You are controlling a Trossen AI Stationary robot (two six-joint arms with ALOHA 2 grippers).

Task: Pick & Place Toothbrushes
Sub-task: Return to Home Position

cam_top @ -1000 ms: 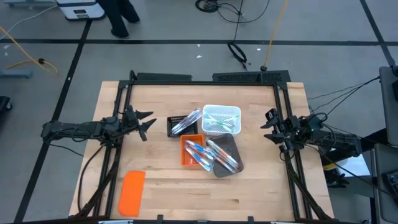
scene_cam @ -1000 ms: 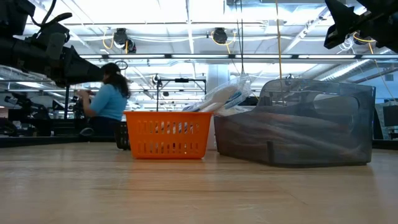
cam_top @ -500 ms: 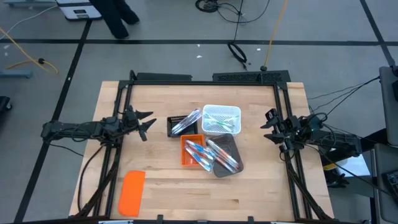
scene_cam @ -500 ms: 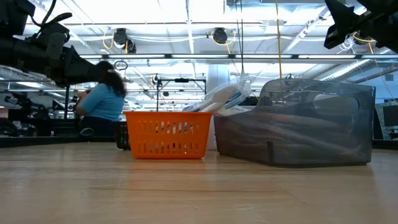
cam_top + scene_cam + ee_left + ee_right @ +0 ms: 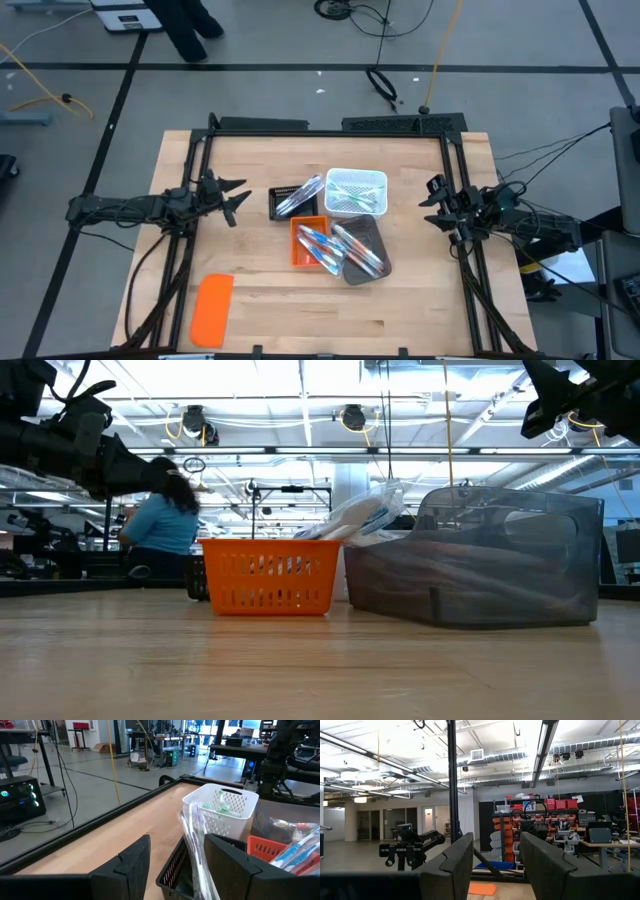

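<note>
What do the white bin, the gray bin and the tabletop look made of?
The white bin looks like matte moulded plastic, its walls pierced by rows of slots. The gray bin is probably smoky translucent plastic; shapes inside show through its wall. The tabletop looks wooden, with visible strips and grain.

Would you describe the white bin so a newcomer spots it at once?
Four bins cluster at the wooden table's centre. The white latticed plastic bin, upper right seen from above, holds green toothbrushes; its neighbours are a black bin, orange bin and gray bin.
</note>
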